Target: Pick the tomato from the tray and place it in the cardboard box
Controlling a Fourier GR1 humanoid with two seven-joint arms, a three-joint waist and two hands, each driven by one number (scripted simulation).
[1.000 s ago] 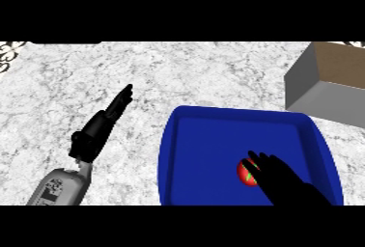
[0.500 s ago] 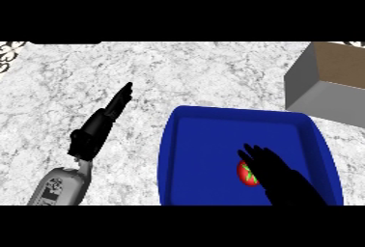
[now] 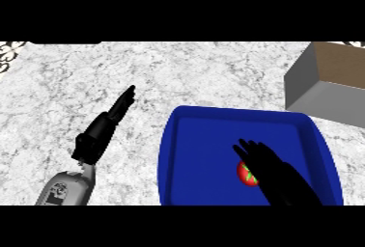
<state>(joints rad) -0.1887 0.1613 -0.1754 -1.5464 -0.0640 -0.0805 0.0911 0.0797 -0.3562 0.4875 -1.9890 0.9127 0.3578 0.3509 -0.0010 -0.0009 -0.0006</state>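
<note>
A red tomato point(image 3: 245, 173) with a green stem lies in the blue tray point(image 3: 206, 140), right of its middle. My right hand point(image 3: 274, 173) hangs over it with straight fingers pointing up-left, covering the tomato's right side. The fingers do not curl round it. The cardboard box point(image 3: 329, 77) stands at the upper right, beyond the tray's far right corner, its open brown inside partly in view. My left hand point(image 3: 107, 125) rests on the marble counter left of the tray, fingers straight and pointing up.
Grey-white marble counter point(image 3: 185, 72) stretches across the back and left. A dark patterned strip point(image 3: 10, 50) shows at the far left edge.
My right hand has slid a little up and to the left over the tomato. The left hand has moved slightly right.
</note>
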